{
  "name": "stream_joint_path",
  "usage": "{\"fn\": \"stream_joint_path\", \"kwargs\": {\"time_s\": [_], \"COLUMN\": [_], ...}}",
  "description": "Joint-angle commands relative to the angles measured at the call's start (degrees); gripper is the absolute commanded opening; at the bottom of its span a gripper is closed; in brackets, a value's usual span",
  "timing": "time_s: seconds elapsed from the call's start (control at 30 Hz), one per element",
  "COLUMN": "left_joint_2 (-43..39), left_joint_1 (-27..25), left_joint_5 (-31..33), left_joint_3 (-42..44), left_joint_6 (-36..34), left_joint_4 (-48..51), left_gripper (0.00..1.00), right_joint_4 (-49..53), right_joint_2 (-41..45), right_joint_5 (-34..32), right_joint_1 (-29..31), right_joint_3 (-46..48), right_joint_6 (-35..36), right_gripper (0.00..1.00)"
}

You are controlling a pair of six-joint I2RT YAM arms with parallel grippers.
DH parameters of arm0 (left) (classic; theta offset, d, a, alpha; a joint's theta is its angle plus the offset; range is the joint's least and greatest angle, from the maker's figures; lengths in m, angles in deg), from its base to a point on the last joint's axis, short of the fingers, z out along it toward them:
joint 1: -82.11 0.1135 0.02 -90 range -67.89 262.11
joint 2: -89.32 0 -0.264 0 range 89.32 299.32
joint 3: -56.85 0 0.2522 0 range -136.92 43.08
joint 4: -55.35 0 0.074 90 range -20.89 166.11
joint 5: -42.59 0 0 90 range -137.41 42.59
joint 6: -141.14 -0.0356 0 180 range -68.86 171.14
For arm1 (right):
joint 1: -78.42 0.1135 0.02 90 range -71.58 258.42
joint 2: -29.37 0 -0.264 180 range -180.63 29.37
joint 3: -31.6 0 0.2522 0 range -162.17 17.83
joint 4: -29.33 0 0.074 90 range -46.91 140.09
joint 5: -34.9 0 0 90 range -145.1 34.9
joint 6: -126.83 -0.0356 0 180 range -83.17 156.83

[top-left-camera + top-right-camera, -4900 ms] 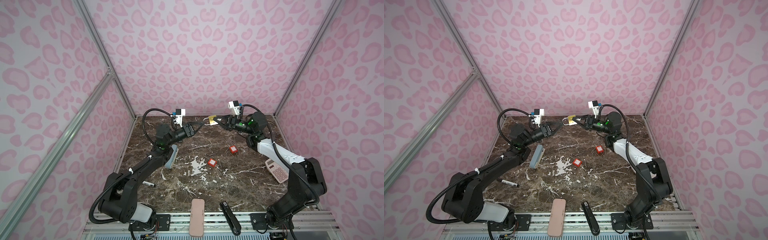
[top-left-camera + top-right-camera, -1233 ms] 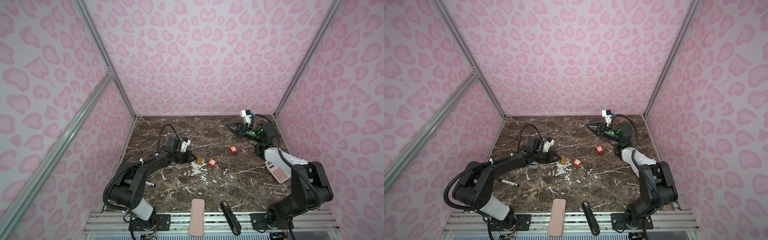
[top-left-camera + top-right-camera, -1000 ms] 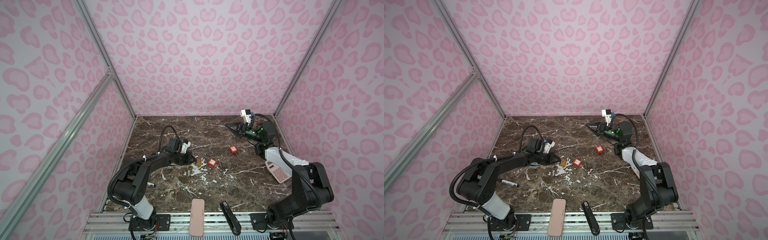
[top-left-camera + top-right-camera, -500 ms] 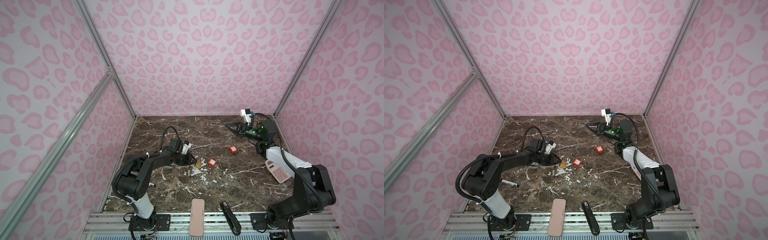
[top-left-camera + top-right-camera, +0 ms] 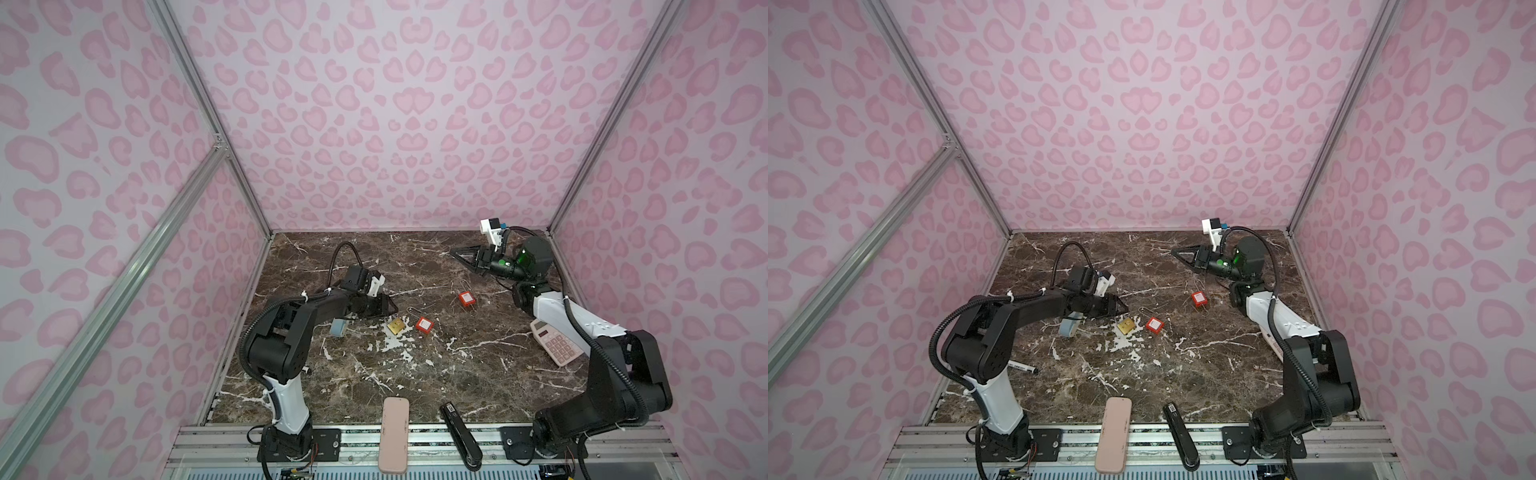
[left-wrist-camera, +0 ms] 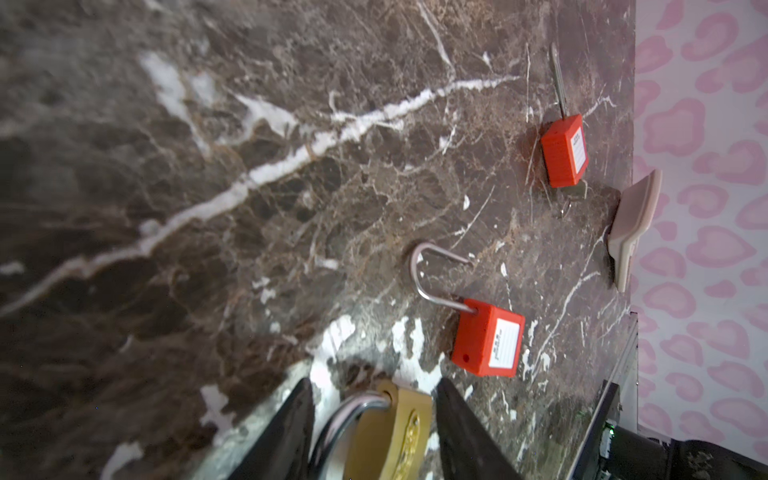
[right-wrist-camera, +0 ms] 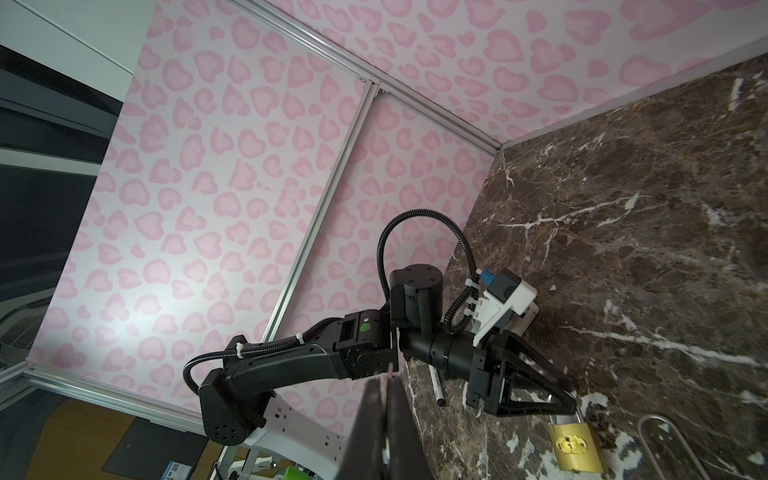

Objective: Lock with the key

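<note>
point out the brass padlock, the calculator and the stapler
brass padlock (image 5: 395,326): in a top view, on its brass body
calculator (image 5: 560,348): in a top view, on its keypad
stapler (image 5: 460,434): in a top view, middle of its black top

Black-and-white arms (image 5: 316,305), ribbed black cables (image 7: 415,213)

a robot lab booth: pink patterned walls (image 5: 395,124) on aluminium framing (image 5: 104,307) around a marble tabletop (image 5: 415,374).
</note>
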Motion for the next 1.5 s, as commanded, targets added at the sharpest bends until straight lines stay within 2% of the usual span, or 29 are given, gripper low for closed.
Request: {"fn": "stream_joint_path", "kwargs": {"time_s": [0.0, 0.2, 0.43, 0.5, 0.6, 0.67, 0.93, 1.3, 1.47], "left_joint_2": [2.16, 5.36, 2.89, 1.43, -0.78, -2.25, -1.91, -0.32, -0.98], "left_joint_1": [-1.07, -2.67, -3.98, -4.38, -4.65, -4.83, -6.38, -7.99, -7.97], "left_joint_5": [-0.4, 0.31, 4.82, 7.09, 8.58, 9.2, 9.0, 7.82, 9.43], "left_joint_3": [-2.99, -7.63, -7.59, -6.74, -4.34, -2.18, 0.08, -2.91, -2.69], "left_joint_6": [-0.48, -0.53, -0.44, -0.17, 0.9, 1.47, 2.52, 2.99, 3.01], "left_joint_4": [1.65, 3.11, 5.41, 6.72, 7.17, 6.34, 5.81, 6.5, 6.99], "left_gripper": [0.5, 0.5, 0.53, 0.57, 0.7, 0.73, 0.73, 0.74, 0.74], "right_joint_4": [1.53, 6.94, 12.59, 15.37, 15.22, 15.24, 15.36, 16.45, 22.51], "right_joint_2": [0.66, 2.28, 2.78, 2.07, 1.91, 1.74, 1.32, 1.73, 1.88], "right_joint_5": [0.82, 0.29, 0.74, 1.62, 1.05, 0.93, 0.73, 0.78, -0.47], "right_joint_1": [-0.44, -1.77, -2.27, -2.22, -2.22, -2.22, -2.22, -2.22, -2.15], "right_joint_3": [0.49, 0.57, 0.1, -0.86, -0.7, -0.87, -1.15, -1.14, -2.01], "right_joint_6": [1.83, 5.16, 9.26, 10.75, 10.95, 11.0, 11.16, 11.73, 16.55], "right_gripper": [0.0, 0.0, 0.0, 0.0, 0.0, 0.0, 0.0, 0.0, 0.0]}}
